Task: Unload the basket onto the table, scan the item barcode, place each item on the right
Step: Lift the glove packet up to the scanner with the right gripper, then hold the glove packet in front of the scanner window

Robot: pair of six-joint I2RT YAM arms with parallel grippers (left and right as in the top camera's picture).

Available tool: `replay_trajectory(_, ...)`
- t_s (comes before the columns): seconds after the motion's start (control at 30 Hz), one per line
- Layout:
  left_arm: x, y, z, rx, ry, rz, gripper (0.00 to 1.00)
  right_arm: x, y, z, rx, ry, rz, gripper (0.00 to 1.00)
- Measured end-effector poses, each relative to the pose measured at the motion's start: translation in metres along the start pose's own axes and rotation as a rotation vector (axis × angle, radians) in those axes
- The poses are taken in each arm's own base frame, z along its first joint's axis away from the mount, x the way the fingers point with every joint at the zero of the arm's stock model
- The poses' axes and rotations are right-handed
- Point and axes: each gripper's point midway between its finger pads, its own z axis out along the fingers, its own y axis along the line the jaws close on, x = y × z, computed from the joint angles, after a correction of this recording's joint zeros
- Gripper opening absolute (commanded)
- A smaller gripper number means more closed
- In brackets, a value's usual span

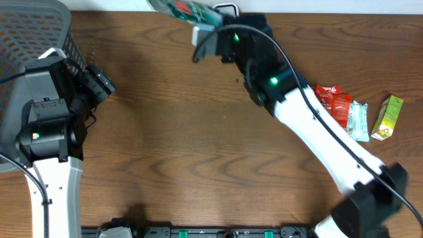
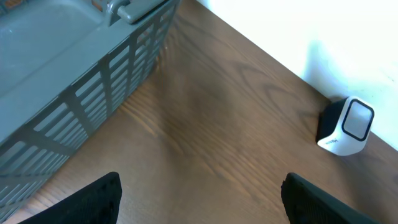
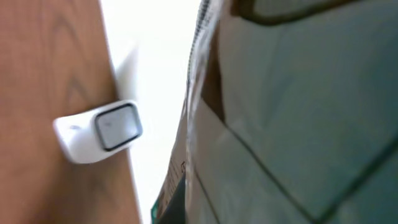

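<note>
The item, a green and red snack packet (image 1: pixel 188 10), is held up at the table's far edge with my right gripper (image 1: pixel 210 28) shut on it. In the right wrist view the packet (image 3: pixel 298 106) fills the right side, very close, and hides the fingers. The white barcode scanner (image 3: pixel 99 130) with a dark window stands to its left against the wall. That scanner (image 2: pixel 346 126) also shows at the right of the left wrist view. My left gripper (image 1: pixel 99 82) hangs open over bare wood at the table's left, and nothing lies between its black fingertips (image 2: pixel 106 199).
A grey slatted basket (image 1: pixel 33 33) stands at the far left, and its wall (image 2: pixel 93 93) is close to my left gripper. At the right lie a red packet (image 1: pixel 334 102), a white and green packet (image 1: pixel 358 120) and a yellow-green carton (image 1: pixel 388 118).
</note>
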Motion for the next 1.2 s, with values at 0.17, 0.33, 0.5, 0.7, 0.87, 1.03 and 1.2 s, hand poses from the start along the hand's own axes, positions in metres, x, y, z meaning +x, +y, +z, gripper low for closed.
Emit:
replay_trajectory(0.17,0.000,0.000,0.000,0.000,0.000,0.000,0.84,-0.006,-0.030,0.034,0.049,0.016,-0.033,0.01)
replay_trajectory(0.33,0.000,0.000,0.000,0.000,-0.001,0.000,0.84,0.001,-0.026,0.077,0.088,0.035,-0.103,0.01)
replay_trajectory(0.5,0.000,0.000,0.000,0.000,0.000,0.000,0.84,0.006,0.007,0.126,0.129,0.036,-0.173,0.01)
replay_trajectory(0.7,0.000,0.000,0.000,-0.001,0.000,0.000,0.84,0.015,0.056,0.162,0.085,0.042,-0.248,0.01)
replay_trajectory(0.87,0.000,0.000,0.000,-0.001,0.000,0.000,0.84,0.020,0.079,0.175,0.054,0.049,-0.275,0.01)
replay_trajectory(1.03,0.000,0.000,0.000,-0.001,0.000,0.000,0.84,0.027,0.107,0.187,0.010,0.058,-0.287,0.01)
replay_trajectory(1.2,0.000,0.000,0.000,-0.001,0.000,0.000,0.84,0.033,0.132,0.197,-0.033,0.064,-0.257,0.01)
